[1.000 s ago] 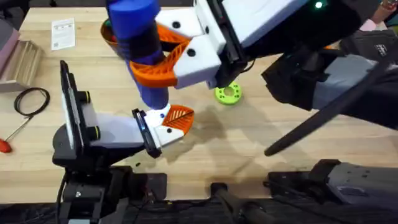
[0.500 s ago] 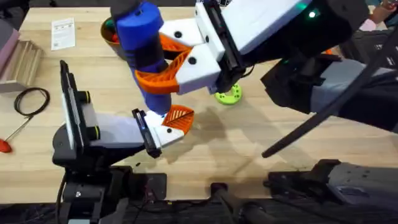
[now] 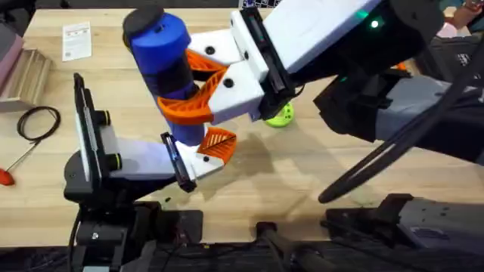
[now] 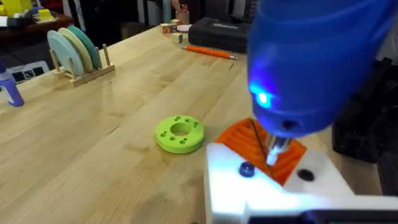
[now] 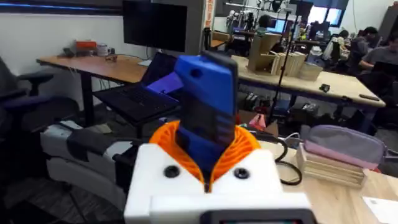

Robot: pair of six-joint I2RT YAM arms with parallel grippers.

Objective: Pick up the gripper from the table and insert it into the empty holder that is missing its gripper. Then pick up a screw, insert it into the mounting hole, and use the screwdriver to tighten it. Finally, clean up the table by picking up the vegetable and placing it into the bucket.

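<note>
Two arms meet near the middle of the table. The right gripper (image 3: 198, 94) reaches in from the right and is clamped around the screwdriver (image 3: 162, 57), its orange pads pressed against the blue body; the tool stands almost upright, leaning a little to the left, with its tip pointing down. In the left wrist view the screwdriver's silver tip (image 4: 274, 149) sits just above the orange gripper piece (image 4: 261, 146), which is seated in the white holder (image 4: 273, 190) — a blue light glows on the tool's front. A dark screw head (image 4: 246, 168) shows on the holder beside the tip. The left gripper (image 3: 198, 155) is raised above the table, and its fingers are closed. Just to the right of the tools sits a green disc (image 3: 280, 115) with holes. Far behind the screwdriver, the bucket (image 3: 130, 36) peeks out — mostly hidden.
</note>
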